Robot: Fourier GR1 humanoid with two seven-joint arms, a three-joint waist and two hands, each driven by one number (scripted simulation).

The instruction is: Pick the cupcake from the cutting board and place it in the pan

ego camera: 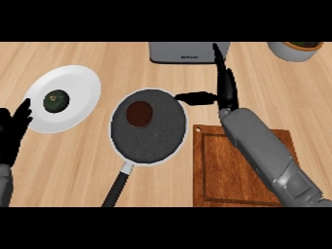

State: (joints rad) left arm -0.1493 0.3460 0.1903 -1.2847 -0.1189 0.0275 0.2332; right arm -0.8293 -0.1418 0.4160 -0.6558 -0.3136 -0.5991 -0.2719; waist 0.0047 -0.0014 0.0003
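The cupcake (139, 113), seen from above as a dark brown round, sits inside the dark speckled pan (157, 141), left of its centre. The pan's black handle points toward the lower edge. The brown wooden cutting board (219, 170) lies right of the pan, partly hidden by my right forearm, and nothing shows on its visible part. My right hand (228, 92) is beyond the board, just right of the pan's rim, open with fingers straight and thumb pointing left toward the pan. It holds nothing. My left hand (7, 131) rests open at the left edge.
A white plate (82, 80) carrying a dark green round item (55, 99) lies left of the pan. A grey appliance (188, 52) stands at the back centre, and a grey bowl-like pot (296, 50) at the back right.
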